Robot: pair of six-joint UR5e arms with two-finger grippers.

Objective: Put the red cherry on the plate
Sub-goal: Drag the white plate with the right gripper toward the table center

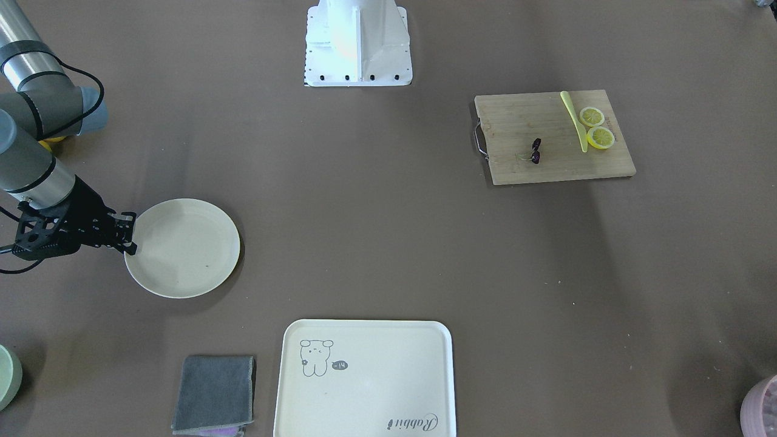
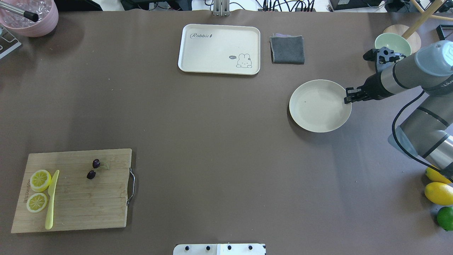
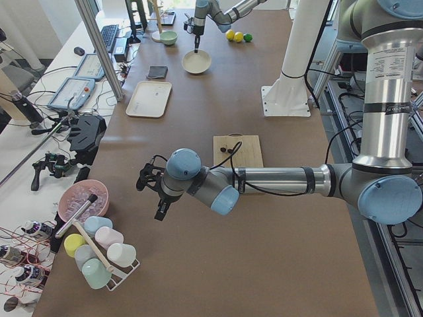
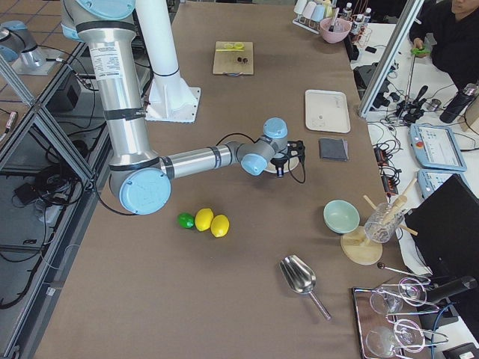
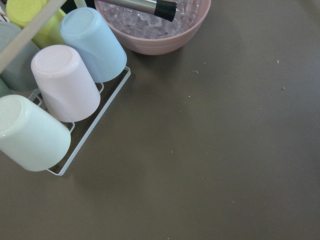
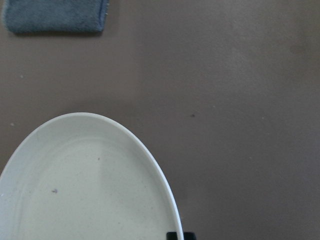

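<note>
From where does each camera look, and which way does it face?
Front-facing: opposite the robot, downward; right tool at the plate.
Overhead: behind the robot, downward; right arm.
Exterior left: from the robot's left; left arm near.
Exterior right: from the robot's right; right arm near.
Left wrist: down on cups, pink bowl; no body.
Right wrist: down on plate; tool's tip.
Shared: first two show the red cherry.

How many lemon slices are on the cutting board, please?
2: one lemon slice and another side by side on the cutting board, beside the yellow knife. None seems hidden.
</note>
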